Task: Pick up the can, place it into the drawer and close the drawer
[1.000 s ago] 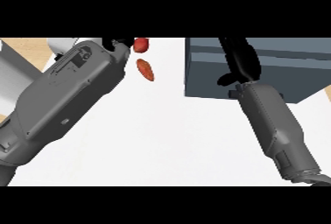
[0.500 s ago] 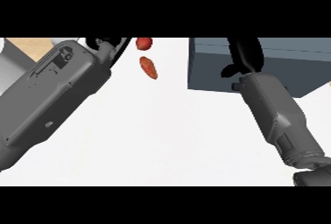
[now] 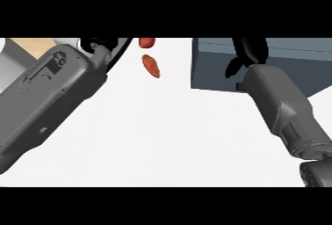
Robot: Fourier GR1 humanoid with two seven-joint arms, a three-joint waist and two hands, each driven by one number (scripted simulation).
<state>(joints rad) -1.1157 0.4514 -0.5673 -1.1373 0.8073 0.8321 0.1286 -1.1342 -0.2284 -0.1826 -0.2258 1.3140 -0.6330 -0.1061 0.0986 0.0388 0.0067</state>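
Observation:
No can shows in the head view. The blue-grey drawer box (image 3: 211, 66) sits at the upper right of the white counter. My right hand (image 3: 250, 50) reaches over the box's top from the grey forearm below it. Its fingers run out past the view's upper edge, and the thumb hangs down over the box's front. Whatever it may hold is hidden. Only a sliver of my left hand (image 3: 97, 44) shows at the top left, above its wide grey forearm.
A round red object and an elongated orange-red one lie on the counter between the arms, the upper one (image 3: 147, 42) cut by the view's edge. A wooden patch (image 3: 32, 46) shows at the far upper left. White counter (image 3: 168, 132) spreads between the forearms.
My right hand has slid a little farther up over the drawer box. The left forearm has swung leftward and now fills more of the left side.

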